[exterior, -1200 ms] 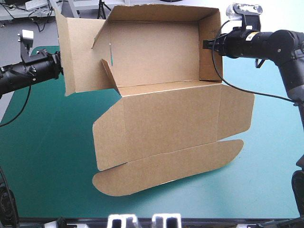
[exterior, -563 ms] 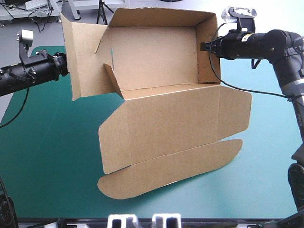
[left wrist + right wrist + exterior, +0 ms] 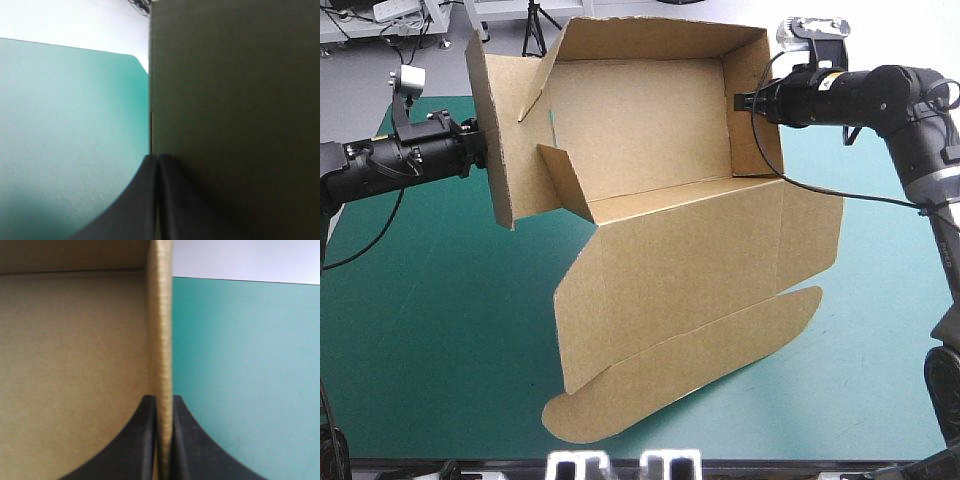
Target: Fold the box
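Box was held across the upper half of the frame, its left flap pushed from outside by the closed left end effector, its right wall clamped by the right end effector.

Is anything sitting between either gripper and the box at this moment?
Nothing visible does. The left gripper is shut and pressing against the left end panel of the box, and the right gripper is shut on its right end wall, with the board directly between the fingers.
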